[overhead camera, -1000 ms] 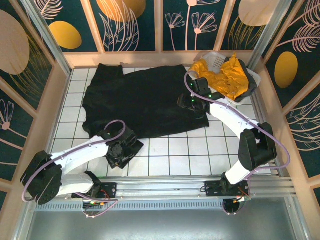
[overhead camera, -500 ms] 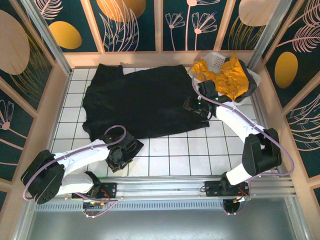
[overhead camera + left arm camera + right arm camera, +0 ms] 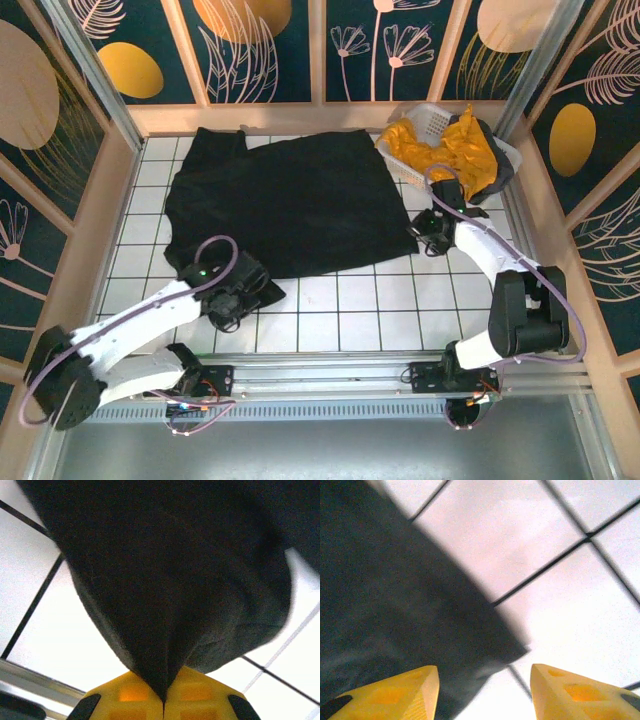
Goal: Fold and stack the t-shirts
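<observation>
Pinching a bunched edge of the black shirt [image 3: 290, 205] in the tightly closed left tool [image 3: 164, 690], with the right tool [image 3: 484, 680] spread apart above another corner on the tiled surface [image 3: 340, 310].

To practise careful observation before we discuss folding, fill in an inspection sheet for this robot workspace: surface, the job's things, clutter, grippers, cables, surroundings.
Surface: white tiled table with dark grid lines.
Job's things: black t-shirt spread flat; mustard-yellow t-shirts heaped in the basket.
Clutter: white lattice basket at the far right corner.
Grippers: left gripper has its fingers shut on the black t-shirt's near edge; right gripper is open over the shirt's near right corner.
Cables: purple cables loop along both arms.
Surroundings: dark floral wall panels in wooden frames; metal rail at the near edge.
</observation>
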You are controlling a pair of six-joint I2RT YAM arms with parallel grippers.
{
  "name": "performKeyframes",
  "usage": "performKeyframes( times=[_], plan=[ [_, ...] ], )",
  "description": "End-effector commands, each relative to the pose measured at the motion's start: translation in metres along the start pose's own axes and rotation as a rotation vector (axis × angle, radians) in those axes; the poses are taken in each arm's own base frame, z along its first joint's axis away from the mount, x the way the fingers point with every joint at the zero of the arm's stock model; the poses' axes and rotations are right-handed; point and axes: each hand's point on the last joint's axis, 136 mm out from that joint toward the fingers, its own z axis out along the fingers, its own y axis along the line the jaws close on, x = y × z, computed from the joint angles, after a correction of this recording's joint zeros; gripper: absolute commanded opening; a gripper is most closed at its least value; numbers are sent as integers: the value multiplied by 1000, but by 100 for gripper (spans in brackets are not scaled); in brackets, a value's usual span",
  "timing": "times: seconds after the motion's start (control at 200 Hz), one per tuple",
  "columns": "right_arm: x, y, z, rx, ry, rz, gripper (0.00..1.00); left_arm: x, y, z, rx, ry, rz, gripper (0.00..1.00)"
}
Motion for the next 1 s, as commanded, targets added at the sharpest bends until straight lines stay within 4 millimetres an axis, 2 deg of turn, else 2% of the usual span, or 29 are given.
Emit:
performKeyframes(
  times=[0.0,0.1,0.295,0.505,0.661,0.711,0.816,0.911,0.991],
  plan=[
    [3,-14,12,61,20,48,47,-13,22,-23,-35,-79,-98,0],
    [8,-13,24,66,56,36,42,-14,18,-29,-5,-81,-123,0],
    [17,-15,38,87,87,18,40,-20,14,-34,18,-107,-140,0],
    [20,-3,50,80,107,-12,38,-22,18,-36,27,-121,-170,0],
    [33,-11,59,148,155,-29,34,-23,19,-37,33,-130,-187,0],
    [36,-14,62,160,162,-25,30,-24,18,-39,39,-136,-196,0],
    [41,-18,63,169,172,-26,11,-28,21,-44,46,-157,-237,0],
    [49,-18,56,180,188,-55,1,-35,36,-57,27,-202,-317,0],
    [62,-19,47,189,217,-97,0,-41,50,-70,41,-240,-404,0]
  ],
)
